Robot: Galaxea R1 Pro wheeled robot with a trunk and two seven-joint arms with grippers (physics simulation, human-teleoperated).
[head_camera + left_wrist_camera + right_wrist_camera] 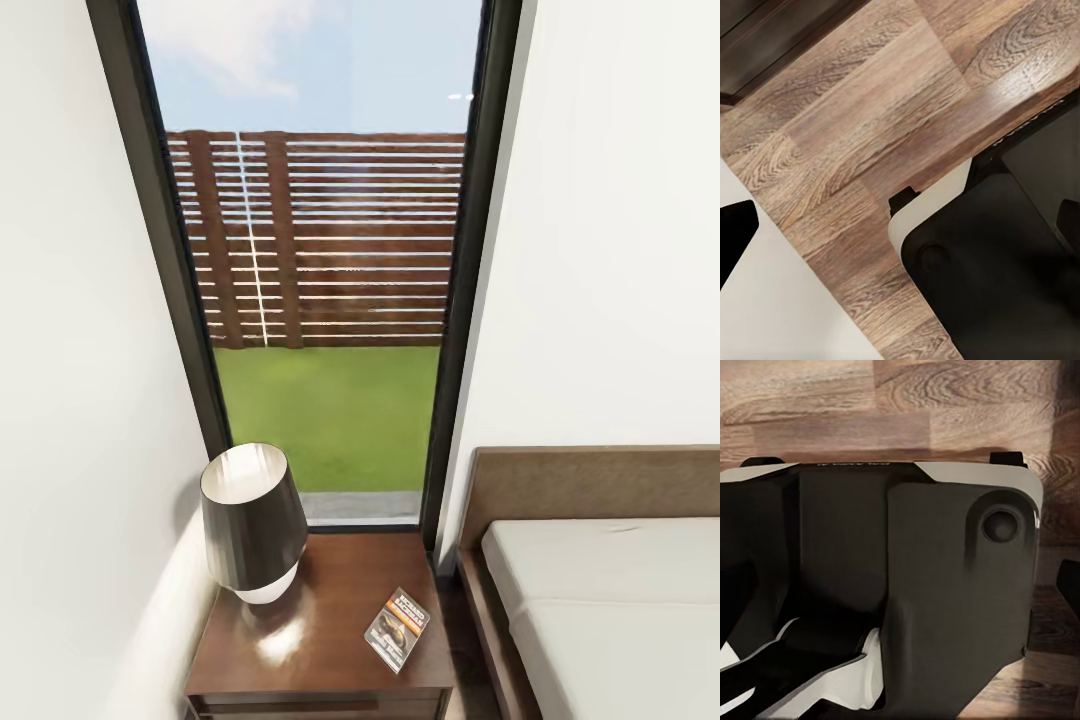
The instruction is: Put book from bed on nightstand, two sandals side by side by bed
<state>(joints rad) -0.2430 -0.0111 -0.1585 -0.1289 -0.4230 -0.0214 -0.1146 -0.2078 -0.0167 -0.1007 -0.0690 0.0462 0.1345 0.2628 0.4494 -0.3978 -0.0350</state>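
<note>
Dark brown glossy wood forms the top of the nightstand (330, 610), which is seen from the head view at the lower middle, set in the corner between a white wall (70, 350) and the bed (600, 600). On its left part a lamp (253, 525) stands upright, with a black shade and a white base, and a bright reflection is thrown on the wood just in front of it. The book (397, 629) lies flat on the right front part of the nightstand top, well apart from the lamp and close to the edge nearest the bed (its orange band and white lettering are turned upward). The bed is seen at the lower right, with a pale mattress inside a brown frame and headboard. Behind the nightstand a tall window (320, 270) with a dark frame is shown, and through it a slatted brown fence (320, 240), green grass and sky.

In the left wrist view a wooden plank floor (870, 135) is seen, with the robot's black and white base (997, 262) over it. In the right wrist view the same kind of floor (900, 405) is seen beyond the black and white base (907, 570). Whether either claw is spread or pressed together cannot be told.
</note>
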